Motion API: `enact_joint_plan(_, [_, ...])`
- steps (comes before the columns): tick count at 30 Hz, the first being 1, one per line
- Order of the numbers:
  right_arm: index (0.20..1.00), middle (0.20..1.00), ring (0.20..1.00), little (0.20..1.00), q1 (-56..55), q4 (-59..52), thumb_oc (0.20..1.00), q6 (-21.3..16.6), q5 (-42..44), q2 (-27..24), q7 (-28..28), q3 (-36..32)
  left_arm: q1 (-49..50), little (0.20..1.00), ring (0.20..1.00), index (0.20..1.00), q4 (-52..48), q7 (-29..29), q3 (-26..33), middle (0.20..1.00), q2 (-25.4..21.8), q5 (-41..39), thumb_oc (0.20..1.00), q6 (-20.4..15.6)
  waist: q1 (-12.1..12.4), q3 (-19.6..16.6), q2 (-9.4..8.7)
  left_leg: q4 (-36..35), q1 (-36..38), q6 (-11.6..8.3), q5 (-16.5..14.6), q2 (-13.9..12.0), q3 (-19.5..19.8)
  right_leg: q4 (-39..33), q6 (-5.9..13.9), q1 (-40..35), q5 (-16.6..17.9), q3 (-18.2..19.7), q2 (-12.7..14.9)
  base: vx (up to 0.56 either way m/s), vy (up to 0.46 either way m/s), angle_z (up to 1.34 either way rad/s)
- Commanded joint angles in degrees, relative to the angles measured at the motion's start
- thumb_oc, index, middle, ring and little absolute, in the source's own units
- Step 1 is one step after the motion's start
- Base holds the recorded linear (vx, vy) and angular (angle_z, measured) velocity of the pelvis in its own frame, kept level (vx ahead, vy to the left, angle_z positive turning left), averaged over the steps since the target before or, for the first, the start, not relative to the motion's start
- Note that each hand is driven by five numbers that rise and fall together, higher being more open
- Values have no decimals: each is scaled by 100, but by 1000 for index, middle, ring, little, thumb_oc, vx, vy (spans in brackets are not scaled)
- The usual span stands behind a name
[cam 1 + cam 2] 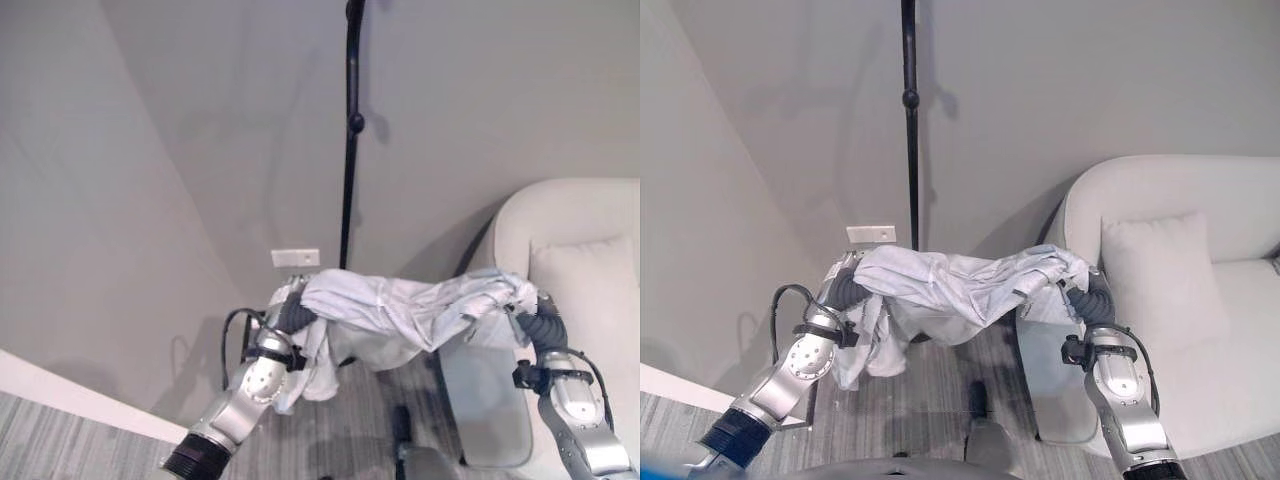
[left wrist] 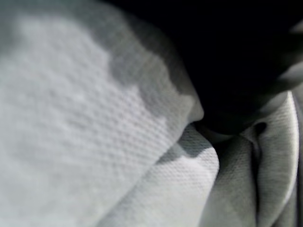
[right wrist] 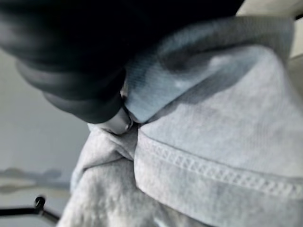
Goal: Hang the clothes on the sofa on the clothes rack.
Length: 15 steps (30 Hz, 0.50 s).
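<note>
A light grey garment [image 1: 400, 310] hangs stretched between my two hands at about the same height, sagging in the middle with a fold trailing down on the left. My left hand [image 1: 292, 312] is under its left end, covered by cloth [image 2: 94, 118]. My right hand [image 1: 1095, 298] holds the bunched right end, and a hem [image 3: 203, 170] is pinched against a silver finger [image 3: 118, 124]. The black pole of the clothes rack [image 1: 350, 150] rises just behind the garment's left part, against the grey wall.
A pale sofa [image 1: 1230, 190] with a cushion [image 1: 1160, 270] stands at the right, close to my right arm. The pale flat surface low at its left end is the sofa's arm. A white wall socket [image 1: 295, 257] is left of the pole. The floor is grey carpet.
</note>
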State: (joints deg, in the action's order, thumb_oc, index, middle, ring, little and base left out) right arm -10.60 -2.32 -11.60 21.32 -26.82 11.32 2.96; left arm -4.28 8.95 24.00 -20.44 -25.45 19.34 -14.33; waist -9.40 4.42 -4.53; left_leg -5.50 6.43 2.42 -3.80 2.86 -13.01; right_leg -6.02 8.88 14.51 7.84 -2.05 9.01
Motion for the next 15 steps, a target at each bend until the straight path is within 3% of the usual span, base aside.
enact_joint_plan(1, [200, 200, 200, 200, 242, -312, 200, -421, -205, -108, 165, -582, -265, 200, 200, 200, -616, 445, 208, 200, -55, 354, 200, -358, -53, -9, -50, 201, 386, -425, -438, -480, -119, 762, 104, -164, -70, 17, -100, 240, -247, 46])
enact_joint_plan(4, [200, 200, 200, 200, 234, -294, 200, -430, -156, -143, 150, -625, -285, 200, 200, 200, -592, 469, 217, 200, 4, 303, 200, -353, -92, -105, -48, 352, 453, -482, -523, -619, -40, 957, -3, -241, -151, 75, -233, 207, -254, 45])
enact_joint_plan(6, [200, 200, 200, 200, 287, -378, 200, -483, -115, -297, 119, -700, -351, 200, 200, 200, -584, 420, 147, 200, 96, 188, 200, -357, -123, -240, 9, 754, 381, -611, -447, -861, -16, 973, -135, -437, -298, -33, -379, 237, -294, 24])
enact_joint_plan(8, [200, 200, 200, 200, 298, -409, 200, -532, -90, -411, 128, -757, -466, 200, 200, 200, -564, 367, 49, 200, 120, 143, 200, -352, -128, -297, 40, 1065, 273, -726, -158, -996, 33, 879, -258, -638, -397, -104, -493, 139, -190, 0])
enact_joint_plan(9, [200, 200, 200, 200, 292, -412, 200, -532, -87, -416, 127, -767, -473, 200, 200, 200, -562, 364, 43, 200, 126, 139, 200, -348, -143, -291, 52, 1091, 258, -742, -164, -1015, 62, 856, -273, -659, -391, -133, -503, 194, -241, 7])
enact_joint_plan(10, [200, 200, 200, 200, 296, -409, 200, -554, -52, -472, 74, -760, -481, 200, 200, 200, -597, 270, 25, 200, 143, 38, 200, -361, -121, -340, 70, 1359, 217, -811, 116, -1099, 142, 774, -371, -826, -465, -183, -596, 186, -237, 10])
enact_joint_plan(13, [200, 200, 200, 200, 310, -413, 200, -545, -31, -524, 60, -745, -467, 200, 200, 200, -640, 213, 26, 200, 176, -59, 200, -341, -120, -320, 71, 1846, 47, -862, 270, -1189, 267, 675, -484, -1008, -542, -201, -665, 157, -212, 15])
enact_joint_plan(15, [200, 200, 200, 200, 290, -421, 200, -560, 5, -566, 56, -765, -407, 200, 200, 200, -683, 137, -3, 200, 216, -128, 200, -356, -87, -280, 25, 2764, -228, -897, 658, -1300, 318, 532, -671, -1323, -705, -154, -789, 186, -254, -3])
